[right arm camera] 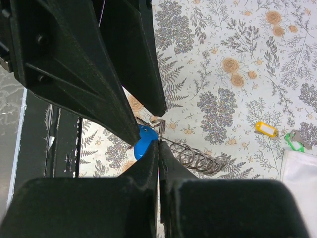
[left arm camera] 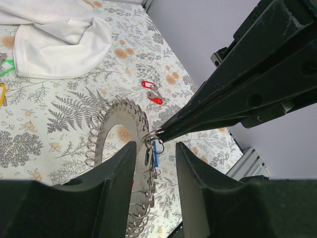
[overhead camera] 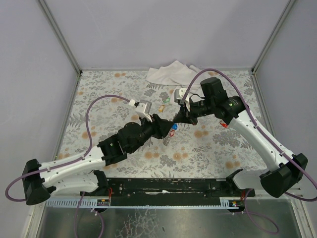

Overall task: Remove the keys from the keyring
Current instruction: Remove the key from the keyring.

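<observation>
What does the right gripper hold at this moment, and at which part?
The right gripper pinches the keyring with shut jaws, at the small ring just above the blue key.

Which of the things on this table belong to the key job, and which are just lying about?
Part of the job:
- keyring, the chain held up between the grippers
- blue key, hanging at the chain
- red key, yellow key and green key, lying loose on the table

Just lying about:
- white cloth
</observation>
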Robot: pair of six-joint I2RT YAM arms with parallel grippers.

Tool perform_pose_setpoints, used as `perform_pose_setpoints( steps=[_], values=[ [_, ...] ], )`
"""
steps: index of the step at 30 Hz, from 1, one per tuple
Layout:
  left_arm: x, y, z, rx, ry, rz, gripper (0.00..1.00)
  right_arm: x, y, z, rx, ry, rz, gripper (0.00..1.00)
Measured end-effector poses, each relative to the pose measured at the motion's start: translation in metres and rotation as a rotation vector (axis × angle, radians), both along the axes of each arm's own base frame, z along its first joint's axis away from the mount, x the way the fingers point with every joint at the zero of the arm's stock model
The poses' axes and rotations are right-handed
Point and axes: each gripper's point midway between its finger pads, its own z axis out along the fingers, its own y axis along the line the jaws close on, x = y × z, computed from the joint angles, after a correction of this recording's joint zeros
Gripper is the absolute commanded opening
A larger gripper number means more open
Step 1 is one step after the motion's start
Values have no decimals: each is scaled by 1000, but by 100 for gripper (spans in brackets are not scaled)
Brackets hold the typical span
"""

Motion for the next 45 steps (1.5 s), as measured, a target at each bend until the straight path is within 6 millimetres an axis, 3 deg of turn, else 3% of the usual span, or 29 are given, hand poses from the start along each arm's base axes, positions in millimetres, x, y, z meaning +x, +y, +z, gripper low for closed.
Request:
perform_pose_setpoints(
  steps=[7,20,31,41,45],
  values=[
    [1,0,-4,34,5,2,36,0,1,0,1,-2,2,0],
    [-2,11,2,32,0,17,26,0,1,1,5,-5,4,0],
    [-3,14,8,8,6,22,40,-1,2,1,8,-2,9,0],
    [1,12,28,-73,79,68,36,-1,2,0,9,-3,10,0],
    [4,4,22,-59,128,80,33,-1,2,0,9,-3,9,0]
  ],
)
